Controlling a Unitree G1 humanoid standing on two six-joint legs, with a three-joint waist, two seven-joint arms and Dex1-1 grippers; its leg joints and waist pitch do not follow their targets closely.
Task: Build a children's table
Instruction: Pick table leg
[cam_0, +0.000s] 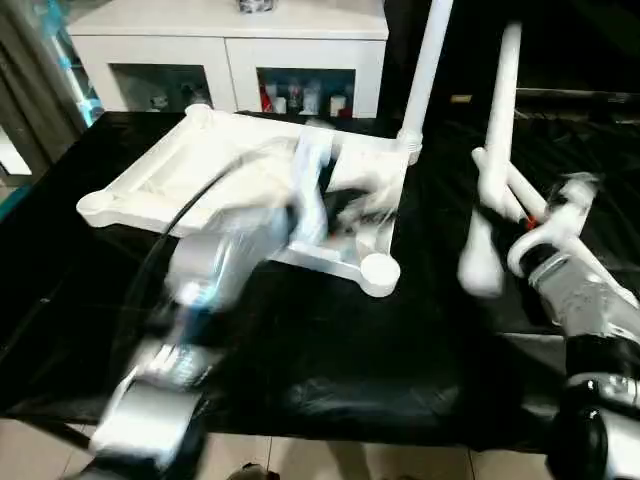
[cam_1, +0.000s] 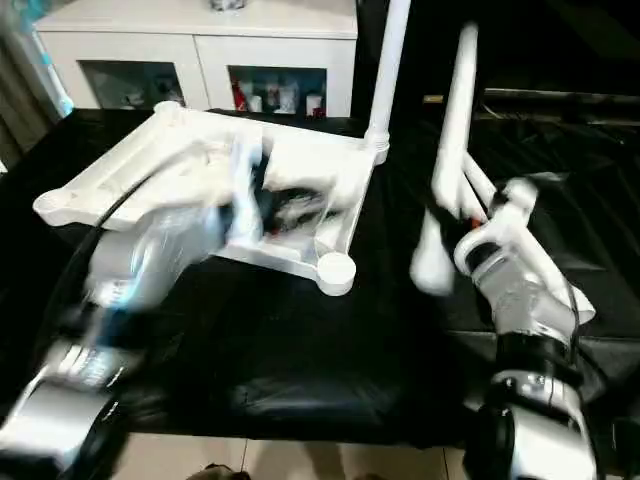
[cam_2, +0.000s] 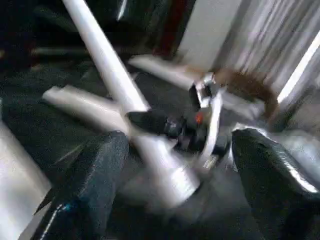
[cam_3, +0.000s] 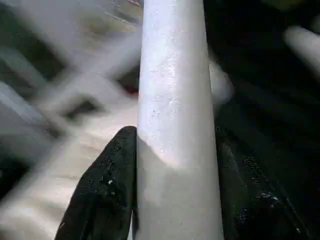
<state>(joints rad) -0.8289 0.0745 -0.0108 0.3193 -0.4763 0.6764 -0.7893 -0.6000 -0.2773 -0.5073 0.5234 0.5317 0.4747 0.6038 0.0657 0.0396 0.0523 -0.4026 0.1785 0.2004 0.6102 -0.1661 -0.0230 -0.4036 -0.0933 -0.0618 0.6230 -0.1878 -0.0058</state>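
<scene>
The children's table lies as a white tabletop (cam_0: 170, 165), ribbed underside up, on the black-draped table. One white leg (cam_0: 425, 70) stands upright in its far right corner socket. The near right socket (cam_0: 379, 270) holds nothing. A second leg (cam_0: 497, 130) is tilted in the air to the right of the tabletop, with my right gripper (cam_3: 172, 142) shut on it between black fingers (cam_3: 107, 185). My left gripper (cam_2: 180, 145) hovers over the tabletop's right part, its fingers (cam_2: 95, 175) wide open with nothing between them. In its wrist view, the right gripper (cam_2: 200, 125) and the held leg (cam_2: 115, 75) lie ahead.
More white legs (cam_0: 535, 200) lie on the black cloth behind my right gripper. A white cabinet (cam_0: 230, 50) with glass doors stands behind the work table. The table's front edge (cam_0: 330, 425) runs close to me, with pale floor below.
</scene>
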